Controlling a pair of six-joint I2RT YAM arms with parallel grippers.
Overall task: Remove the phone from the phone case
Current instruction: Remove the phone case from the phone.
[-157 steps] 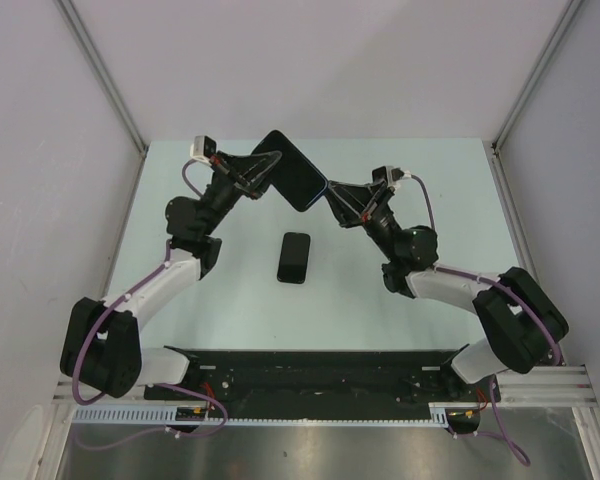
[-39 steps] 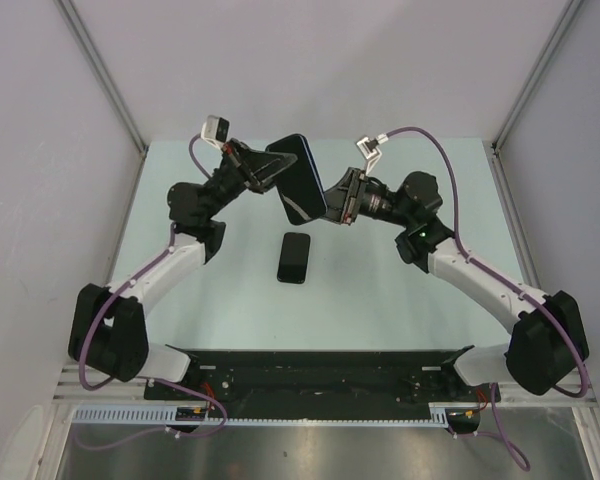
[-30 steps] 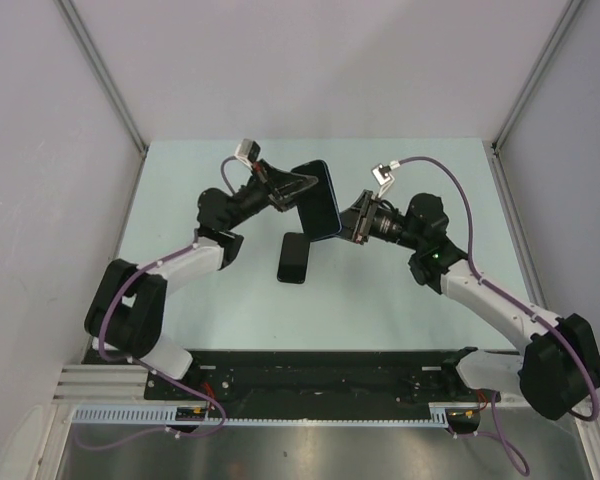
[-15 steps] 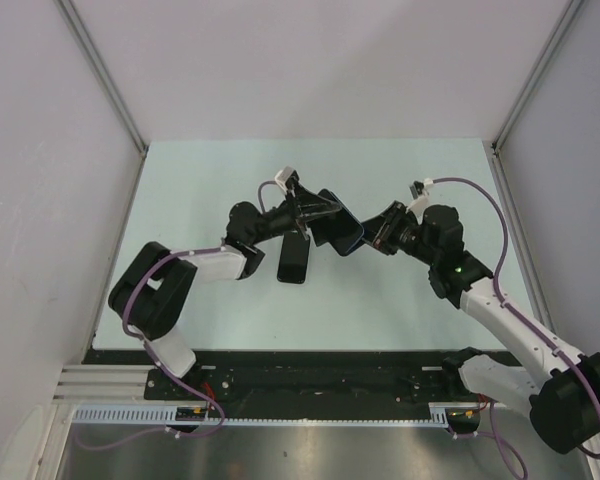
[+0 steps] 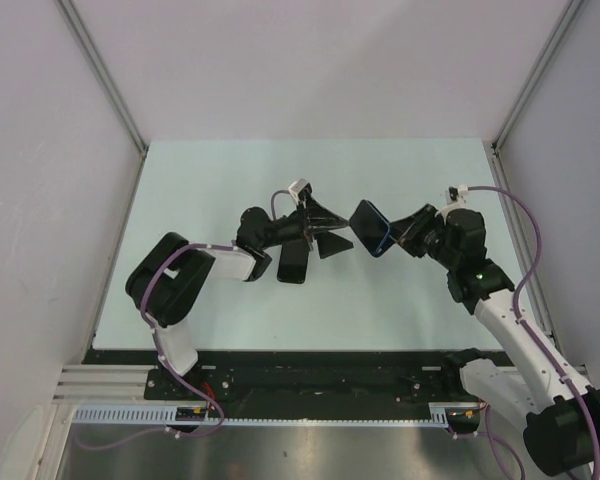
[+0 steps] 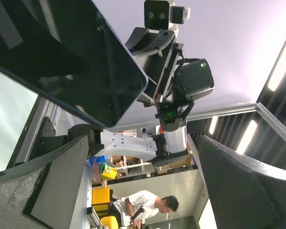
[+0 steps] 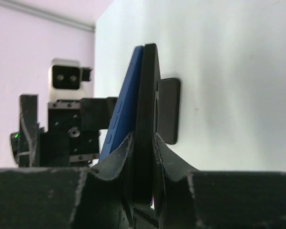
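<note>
Above table [image 5: 200,180], right end effector [image 5: 393,233] pinches black case with blue phone [image 5: 368,226] in it.

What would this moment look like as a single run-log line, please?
left gripper: open, empty | right gripper: shut on black case with blue phone in it, held off table | black phone: flat on table, ungripped

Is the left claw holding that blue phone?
No: the left gripper is wide open, and only the right gripper clamps the black case with the blue phone in it.
</note>
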